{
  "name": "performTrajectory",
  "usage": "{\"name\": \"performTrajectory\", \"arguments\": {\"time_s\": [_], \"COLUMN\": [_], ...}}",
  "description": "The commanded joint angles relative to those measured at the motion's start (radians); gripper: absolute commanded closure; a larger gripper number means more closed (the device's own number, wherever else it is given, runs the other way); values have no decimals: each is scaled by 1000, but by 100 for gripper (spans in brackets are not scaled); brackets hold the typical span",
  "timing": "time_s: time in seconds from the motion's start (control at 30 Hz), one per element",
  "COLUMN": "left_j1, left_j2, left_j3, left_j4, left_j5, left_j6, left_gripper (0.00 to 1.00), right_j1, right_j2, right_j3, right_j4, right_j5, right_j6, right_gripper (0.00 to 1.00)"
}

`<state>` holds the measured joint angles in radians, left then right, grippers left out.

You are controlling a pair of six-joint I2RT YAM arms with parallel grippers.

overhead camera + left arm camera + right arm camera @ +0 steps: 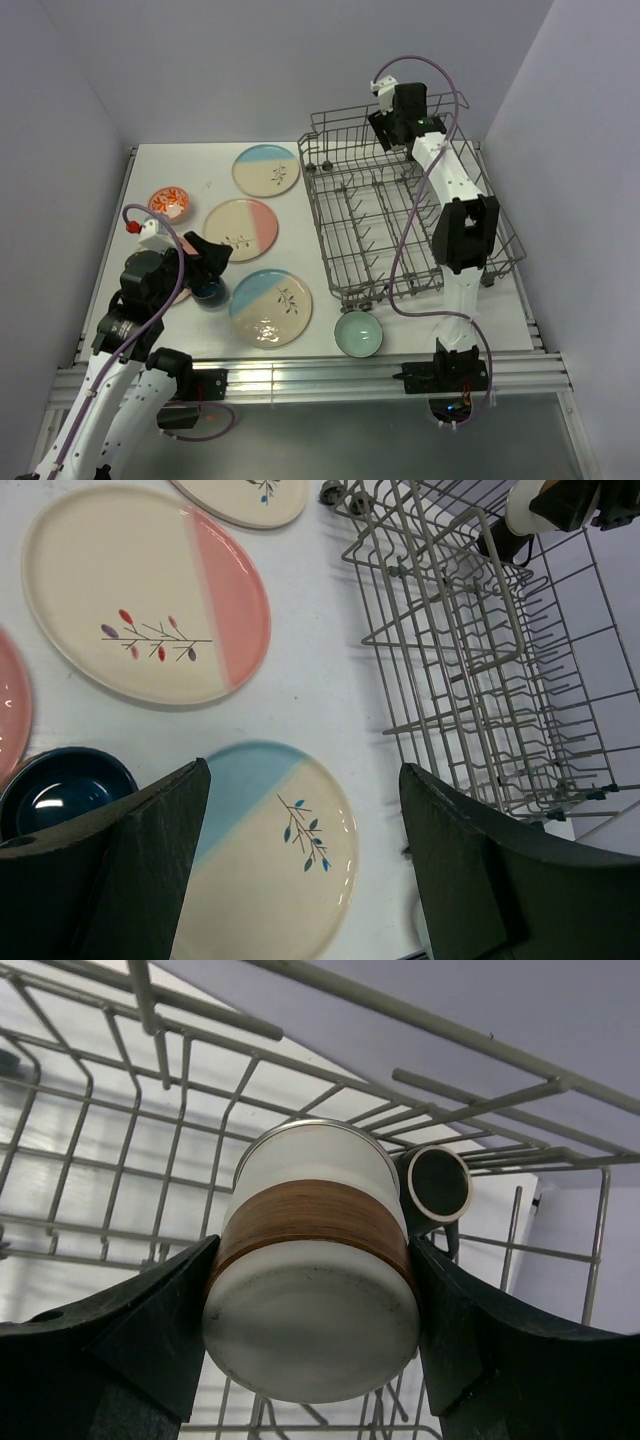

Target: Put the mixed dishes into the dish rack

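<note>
My right gripper (312, 1332) is shut on the brown mug (310, 1280), cream with a brown band, base toward the camera. It holds the mug over the far side of the grey wire dish rack (340, 205), where the gripper (392, 122) shows from above. My left gripper (305, 860) is open and empty above a blue-and-cream plate (265, 850), with the dark-blue mug (60, 790) beside its left finger. On the table lie a pink plate (240, 228), two blue plates (266, 170) (270, 307), the orange-red bowl (170, 204) and the teal bowl (358, 333).
A pink rim (10, 715) at the left wrist view's edge is mostly hidden under my left arm. The rack's upright tines (470, 680) stand right of my left gripper. Purple cables trail over both arms. Grey walls close in on the table.
</note>
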<state>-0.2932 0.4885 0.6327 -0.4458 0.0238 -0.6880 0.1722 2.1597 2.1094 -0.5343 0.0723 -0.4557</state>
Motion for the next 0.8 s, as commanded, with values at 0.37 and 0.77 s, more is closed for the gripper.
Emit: {"name": "performTrajectory", "arguments": {"time_s": [0.37,0.77], "left_j1": [5,5], "left_j2": [31,56], "left_j3": [4,5], "left_j4": [-1,9], "left_j5": [-18,-18], "left_j6": [25,13], "left_gripper": [17,17], "right_j1": [-10,-28], "right_j2": [130,158], "right_j3": [95,38], "right_j4": [106,112], "right_j5": [44,6], "right_j6": [-49,-60], "right_gripper": [100,97]}}
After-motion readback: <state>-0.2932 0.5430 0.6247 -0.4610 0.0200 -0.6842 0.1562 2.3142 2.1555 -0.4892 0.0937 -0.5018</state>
